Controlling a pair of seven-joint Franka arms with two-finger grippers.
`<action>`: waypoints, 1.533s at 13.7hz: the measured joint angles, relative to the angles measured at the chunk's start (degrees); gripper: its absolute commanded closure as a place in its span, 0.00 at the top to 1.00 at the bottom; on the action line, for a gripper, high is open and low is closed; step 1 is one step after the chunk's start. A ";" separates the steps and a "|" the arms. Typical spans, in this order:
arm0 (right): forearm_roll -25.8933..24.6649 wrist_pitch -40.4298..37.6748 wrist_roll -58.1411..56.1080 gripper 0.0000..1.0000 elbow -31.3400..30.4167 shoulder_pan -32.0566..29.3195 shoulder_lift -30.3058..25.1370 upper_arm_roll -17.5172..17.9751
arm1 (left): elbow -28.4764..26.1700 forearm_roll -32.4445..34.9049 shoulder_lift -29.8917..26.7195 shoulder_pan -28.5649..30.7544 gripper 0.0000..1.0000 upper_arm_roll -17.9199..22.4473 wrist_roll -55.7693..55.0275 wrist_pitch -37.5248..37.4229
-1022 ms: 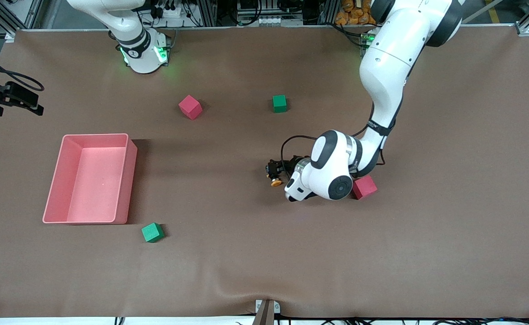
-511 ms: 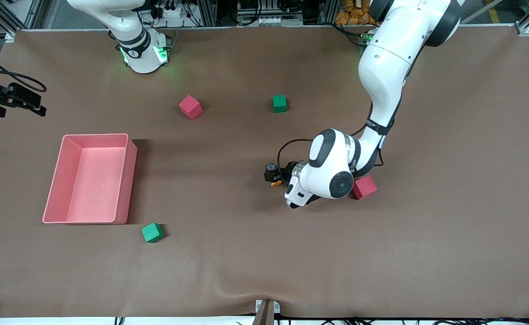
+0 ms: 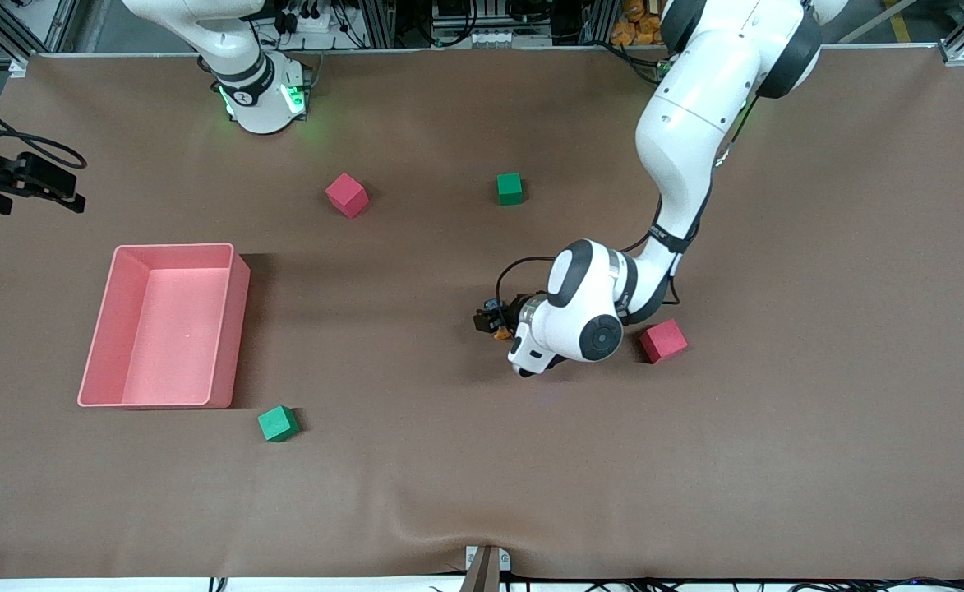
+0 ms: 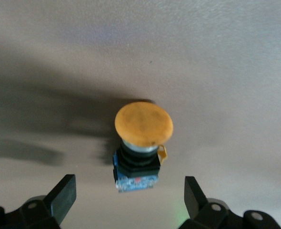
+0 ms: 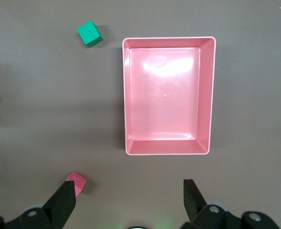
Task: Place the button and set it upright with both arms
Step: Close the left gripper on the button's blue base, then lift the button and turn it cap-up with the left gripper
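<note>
The button (image 3: 500,333) rests on the brown table near its middle, mostly hidden by the left wrist. In the left wrist view I see its round orange cap (image 4: 143,125) over a black and blue body. My left gripper (image 3: 487,320) is low over the table at the button. It shows open in the left wrist view (image 4: 128,196), with the button's base just ahead of the gap between the two fingers and touching neither. My right gripper (image 3: 28,184) waits high up beside the pink tray, open and empty (image 5: 129,200).
A pink tray (image 3: 237,329) stands toward the right arm's end and also shows in the right wrist view (image 5: 126,95). A red cube (image 3: 663,341) lies beside the left wrist. A red cube (image 3: 346,195), a green cube (image 3: 509,188) and another green cube (image 3: 278,423) lie around.
The left arm's wrist has shifted toward the right arm's end, uncovering the red cube beside it. The button has stayed in place. The right arm has barely moved.
</note>
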 measured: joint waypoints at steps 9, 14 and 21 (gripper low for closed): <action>0.00 0.01 0.00 1.00 0.00 -2.00 0.00 2.59 | 0.34 0.00 1.02 -0.36 0.27 0.07 -0.14 0.31; 0.00 0.03 0.00 1.00 0.00 -2.00 0.00 2.64 | 0.95 0.00 1.01 -0.41 0.00 0.40 -1.00 0.42; 0.00 0.26 0.00 1.00 0.00 -2.01 0.00 2.63 | 3.05 0.01 -1.43 -5.00 0.00 7.97 -2.22 0.84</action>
